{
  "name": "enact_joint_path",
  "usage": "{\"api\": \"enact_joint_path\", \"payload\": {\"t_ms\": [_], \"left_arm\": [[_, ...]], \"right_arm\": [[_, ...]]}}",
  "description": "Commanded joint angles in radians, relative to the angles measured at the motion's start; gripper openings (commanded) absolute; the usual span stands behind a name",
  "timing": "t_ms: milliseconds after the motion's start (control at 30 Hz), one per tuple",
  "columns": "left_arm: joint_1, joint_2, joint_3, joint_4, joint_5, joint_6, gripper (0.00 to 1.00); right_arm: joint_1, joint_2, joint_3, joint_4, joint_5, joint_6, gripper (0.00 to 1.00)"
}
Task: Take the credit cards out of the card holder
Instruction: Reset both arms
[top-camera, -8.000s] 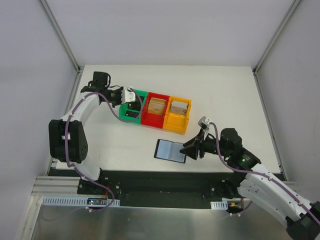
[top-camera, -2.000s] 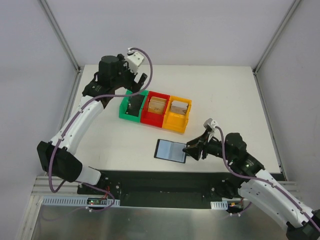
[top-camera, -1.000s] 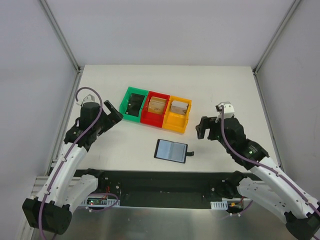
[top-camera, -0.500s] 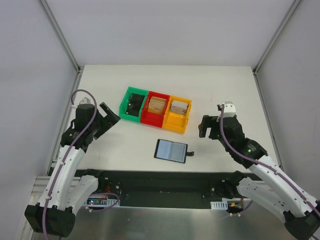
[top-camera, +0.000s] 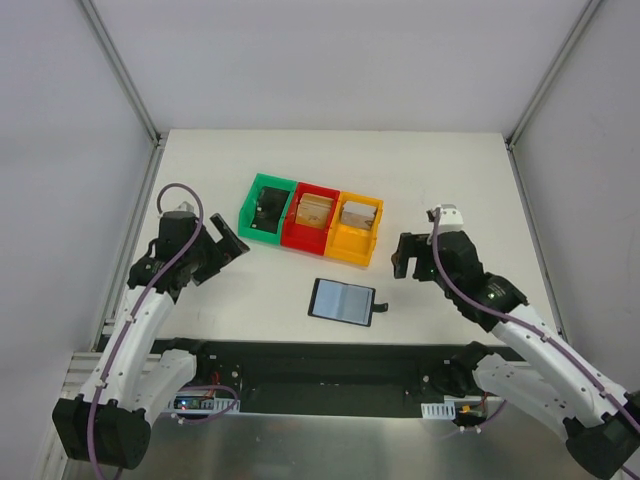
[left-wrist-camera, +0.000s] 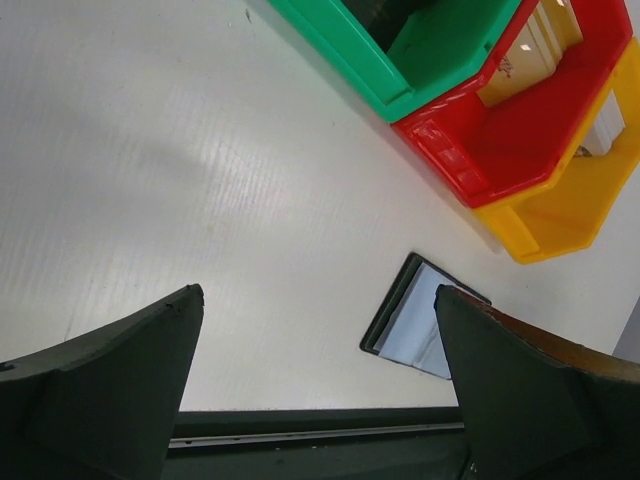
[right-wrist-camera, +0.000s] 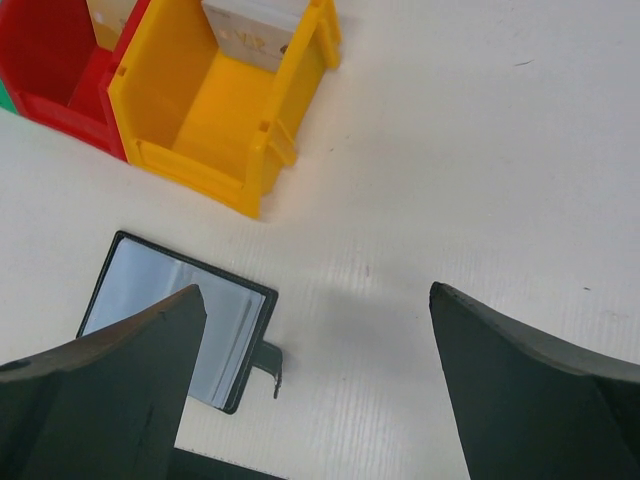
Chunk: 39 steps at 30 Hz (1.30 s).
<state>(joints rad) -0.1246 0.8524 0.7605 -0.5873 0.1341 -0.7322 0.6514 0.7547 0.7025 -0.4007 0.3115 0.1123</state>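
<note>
Since two seconds back both arms have pulled away: the left tool (top-camera: 230, 243) is off the green bin (top-camera: 266, 207), and the right tool (top-camera: 402, 256) is off the card holder (top-camera: 342, 301). Both tools gape wide, holding and touching nothing. The holder lies open, flat on the bench (top-camera: 450, 180), just in front of the yellow bin (top-camera: 357, 228), between the tools. The right wrist view shows its side tab (right-wrist-camera: 268, 360); in the left wrist view a finger hides that end.

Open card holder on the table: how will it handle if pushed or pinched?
The card holder lies open and flat: probably hard to pinch, likely slides on the smooth table. Its centre fold suggests it may flop when lifted.
</note>
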Motion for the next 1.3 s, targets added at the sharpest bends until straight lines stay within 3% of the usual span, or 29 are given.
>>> {"api": "enact_joint_path", "payload": {"t_ms": [0,167,300,433,633,700,967,1267], "left_arm": [[-0.026,-0.073,-0.03,0.015,0.041,0.071,0.99],[-0.161,-0.141,-0.075,0.024,-0.036,0.048,0.99],[-0.188,-0.151,-0.122,0.023,-0.056,0.019,0.99],[-0.22,-0.132,-0.156,0.058,-0.033,0.002,0.99],[-0.391,-0.064,-0.176,0.139,-0.094,-0.044,0.99],[-0.423,-0.026,-0.185,0.167,-0.099,-0.049,0.99],[-0.501,0.083,-0.199,0.257,-0.103,-0.07,0.97],[-0.503,0.083,-0.227,0.257,-0.157,-0.128,0.98]], "right_arm": [[-0.004,0.078,0.026,-0.012,-0.135,0.006,0.96],[-0.002,0.118,-0.027,0.025,-0.236,0.069,0.96],[0.002,0.097,-0.067,0.036,-0.261,0.085,0.96],[0.022,0.101,-0.1,0.039,-0.273,0.122,0.96],[0.093,0.121,-0.166,0.088,-0.249,0.185,0.99],[0.108,0.129,-0.187,0.111,-0.249,0.201,0.95],[0.12,0.143,-0.242,0.145,-0.229,0.237,0.83],[0.12,0.112,-0.247,0.131,-0.216,0.213,0.88]]}}
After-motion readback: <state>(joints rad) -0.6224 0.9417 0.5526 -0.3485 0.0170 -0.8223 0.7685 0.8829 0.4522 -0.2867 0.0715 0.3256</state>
